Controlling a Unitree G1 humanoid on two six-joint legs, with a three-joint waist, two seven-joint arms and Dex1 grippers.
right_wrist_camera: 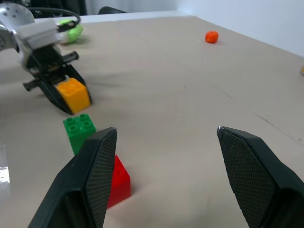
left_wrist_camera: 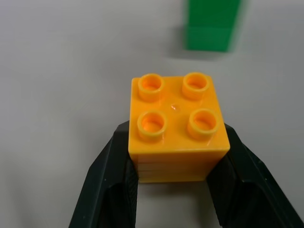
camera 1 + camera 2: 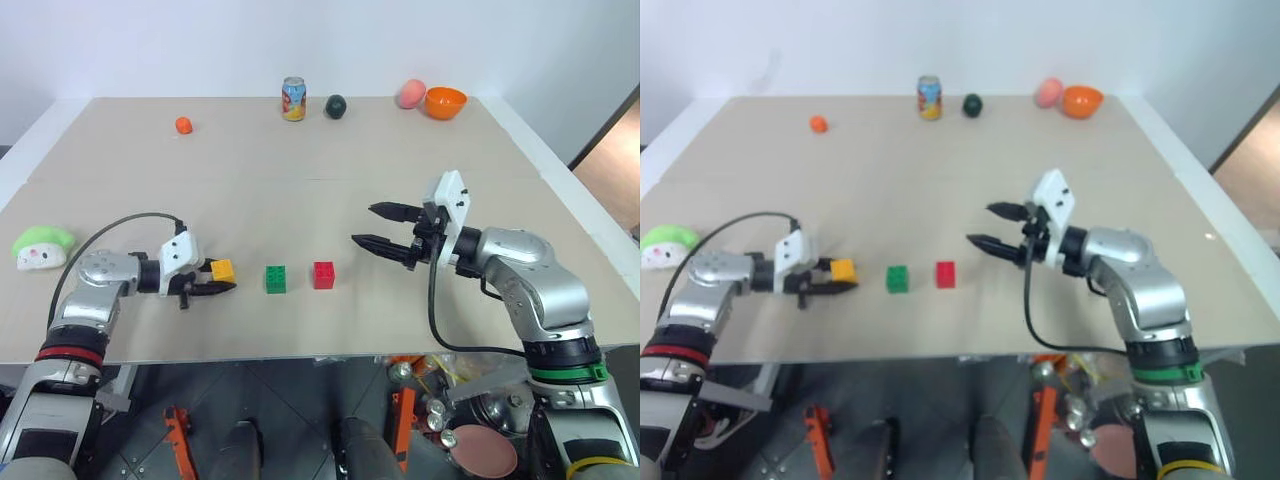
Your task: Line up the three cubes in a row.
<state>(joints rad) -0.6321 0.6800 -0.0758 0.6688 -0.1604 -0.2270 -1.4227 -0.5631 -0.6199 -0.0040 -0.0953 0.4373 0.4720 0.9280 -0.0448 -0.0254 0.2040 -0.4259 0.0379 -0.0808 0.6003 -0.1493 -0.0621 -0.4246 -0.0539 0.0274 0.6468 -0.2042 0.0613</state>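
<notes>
We have the yellow-orange cube (image 2: pixel 177 127) pinched in our left pincer (image 3: pixel 222 279), one black finger (image 2: pixel 105 183) pressed on each side face and the studs facing up. It sits low over the tabletop (image 3: pixel 300 190), just to the left of the green cube (image 3: pixel 276 279), which in turn stands a short gap left of the red cube (image 3: pixel 324 275). Green and red already make a fair line across our front, so the step in hand, as we judge it, is setting the third cube down as the left end of that row.

To do it well, we should match the gap: bring the yellow-orange cube toward the green one until the space between them looks like the space between green and red, without nudging green. At present the held cube appears to sit slightly farther from us than its two neighbours, so a small pull toward our near edge would probably true the line. We should also square its faces to the green cube's before lowering it flat. Then we part the fingers gently and draw the pincer back leftward along its own axis, so neither finger drags the cube out of place.

Our right pincer (image 3: pixel 383 227) hangs spread and empty above the tabletop, to the right of the red cube and clear of it. It is best kept there, since a drift leftward could knock the red end of the row.
</notes>
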